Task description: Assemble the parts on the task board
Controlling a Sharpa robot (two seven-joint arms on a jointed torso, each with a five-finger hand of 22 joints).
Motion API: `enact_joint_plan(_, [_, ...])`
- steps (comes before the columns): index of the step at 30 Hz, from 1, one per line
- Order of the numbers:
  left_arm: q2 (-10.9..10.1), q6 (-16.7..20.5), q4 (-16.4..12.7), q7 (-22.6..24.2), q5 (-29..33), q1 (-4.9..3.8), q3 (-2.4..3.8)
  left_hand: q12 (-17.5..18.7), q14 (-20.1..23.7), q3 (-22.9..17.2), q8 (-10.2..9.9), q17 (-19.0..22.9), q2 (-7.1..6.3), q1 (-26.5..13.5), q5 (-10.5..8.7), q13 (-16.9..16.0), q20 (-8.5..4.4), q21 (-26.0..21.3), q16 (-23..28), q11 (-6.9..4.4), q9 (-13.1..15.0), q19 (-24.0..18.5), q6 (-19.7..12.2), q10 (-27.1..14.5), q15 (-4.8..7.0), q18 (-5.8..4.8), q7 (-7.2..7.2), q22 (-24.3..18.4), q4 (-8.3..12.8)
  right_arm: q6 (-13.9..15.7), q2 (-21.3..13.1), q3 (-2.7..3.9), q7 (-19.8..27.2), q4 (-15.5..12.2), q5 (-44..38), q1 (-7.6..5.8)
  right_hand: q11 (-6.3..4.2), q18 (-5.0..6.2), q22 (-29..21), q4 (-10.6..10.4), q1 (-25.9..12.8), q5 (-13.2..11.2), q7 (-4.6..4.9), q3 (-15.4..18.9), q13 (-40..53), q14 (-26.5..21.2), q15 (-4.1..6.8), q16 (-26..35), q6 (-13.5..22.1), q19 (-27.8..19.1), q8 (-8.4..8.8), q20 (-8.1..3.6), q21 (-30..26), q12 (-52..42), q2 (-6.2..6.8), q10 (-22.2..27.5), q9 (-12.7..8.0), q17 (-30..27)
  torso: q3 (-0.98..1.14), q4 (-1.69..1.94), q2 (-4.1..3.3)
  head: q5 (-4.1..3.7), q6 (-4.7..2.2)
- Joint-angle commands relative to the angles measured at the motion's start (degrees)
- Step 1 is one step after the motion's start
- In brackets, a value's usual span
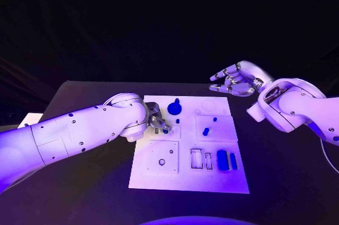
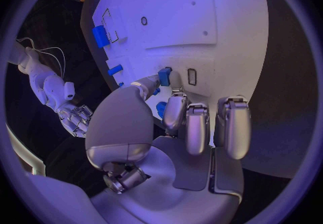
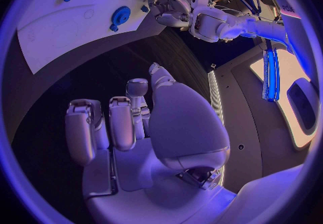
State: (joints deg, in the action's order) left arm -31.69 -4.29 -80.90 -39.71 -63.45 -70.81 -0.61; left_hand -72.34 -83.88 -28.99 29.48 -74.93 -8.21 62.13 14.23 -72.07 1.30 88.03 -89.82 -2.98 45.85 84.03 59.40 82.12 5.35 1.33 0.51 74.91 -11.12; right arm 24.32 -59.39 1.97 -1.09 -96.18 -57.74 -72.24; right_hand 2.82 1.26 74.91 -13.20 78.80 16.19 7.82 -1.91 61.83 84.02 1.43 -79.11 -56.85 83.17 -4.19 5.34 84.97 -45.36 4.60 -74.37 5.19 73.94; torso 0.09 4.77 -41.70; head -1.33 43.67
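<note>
The white task board (image 1: 189,178) lies in the middle of the black table. My left hand (image 1: 157,121) is low over the board's left side. In the left wrist view its thumb and a finger pinch a small blue part (image 2: 164,76) just beside a narrow slot (image 2: 191,76). A second small blue piece (image 2: 161,108) shows below the fingers. My right hand (image 1: 236,80) hangs beyond the board's far right corner, fingers loosely apart and holding nothing. A round blue part (image 1: 174,108), a blue peg (image 1: 205,132) and two blue bars (image 1: 226,160) sit on the board.
Rectangular cut-outs (image 1: 201,158) and a square plate with a hole (image 1: 161,162) take up the board's near half. Dark table (image 1: 282,176) surrounds the board. The right wrist view shows my right hand (image 3: 134,127) over bare table, with the board (image 3: 61,30) and my left hand (image 3: 168,11) beyond.
</note>
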Motion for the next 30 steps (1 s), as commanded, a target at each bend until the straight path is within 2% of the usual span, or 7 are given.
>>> enact_joint_plan(1, [0.4,-2.7,0.2,-1.9,0.8,0.47,-0.41,-0.2,-6.1,0.5,-0.3,-15.1,-0.1,-0.7,-0.08,-0.1,-0.54,0.2,-0.2,-0.07,-0.1,4.5,0.3,0.3,0.4,-0.65,0.11,12.7,-0.1,-0.1,0.0,0.0,0.7,0.1,-0.2,0.03,-0.01,1.18,6.0,-0.2,0.0,0.3,0.07,0.1,-0.1,2.4,-0.14,0.4,-0.3,-0.4,-0.27,-0.18,-0.4,0.4,-0.26,0.4,0.1,-0.1,-0.06,0.07,-0.05,0.0,0.14])
enact_joint_plan(15, [0.7,-3.1,1.1,-1.8,0.8,0.47,-0.46,-0.7,-6.1,2.9,-0.8,-15.1,0.32,-1.8,-0.09,-0.6,-0.61,0.5,-0.2,-0.15,-0.3,4.7,1.1,0.6,0.46,-0.76,0.02,13.1,-1.7,-0.2,-0.1,0.0,0.7,-0.2,-0.1,0.03,0.0,1.22,5.9,-0.2,0.0,0.3,0.08,0.1,-0.1,2.4,-0.14,0.5,-0.3,-0.5,-0.26,-0.19,-0.5,0.4,-0.23,0.4,0.1,-0.3,-0.05,0.02,0.01,-0.06,0.21])
enact_joint_plan(26, [0.6,-3.6,1.0,-1.7,0.8,0.47,-0.46,-0.6,-6.1,5.7,-1.1,-15.1,-0.37,-2.2,-0.15,-0.7,-0.64,0.5,-0.2,-0.19,-0.3,4.8,1.6,0.7,0.5,-0.78,-0.04,13.2,-2.4,-0.4,-0.2,0.0,0.6,-0.3,-0.1,0.03,0.0,1.22,5.9,-0.2,0.0,0.3,0.08,0.1,-0.1,2.4,-0.14,0.5,-0.3,-0.5,-0.26,-0.19,-0.5,0.4,-0.23,0.4,0.1,-0.3,-0.08,0.07,0.02,-0.14,0.28])
enact_joint_plan(30, [0.6,-3.4,1.0,-1.7,0.8,0.47,-0.46,-0.7,-6.1,9.0,-1.3,-15.1,-0.9,-3.5,-0.32,-0.8,-0.65,0.6,-0.2,-0.16,-0.2,4.9,2.0,0.8,0.45,-0.82,0.02,13.3,-3.8,-0.4,-0.2,0.0,0.6,-0.3,-0.1,0.03,0.0,1.22,5.9,-0.2,0.0,0.3,0.08,0.1,-0.1,2.4,-0.14,0.5,-0.3,-0.5,-0.26,-0.19,-0.5,0.4,-0.23,0.4,0.1,-0.3,-0.04,0.06,0.04,-0.07,0.25])
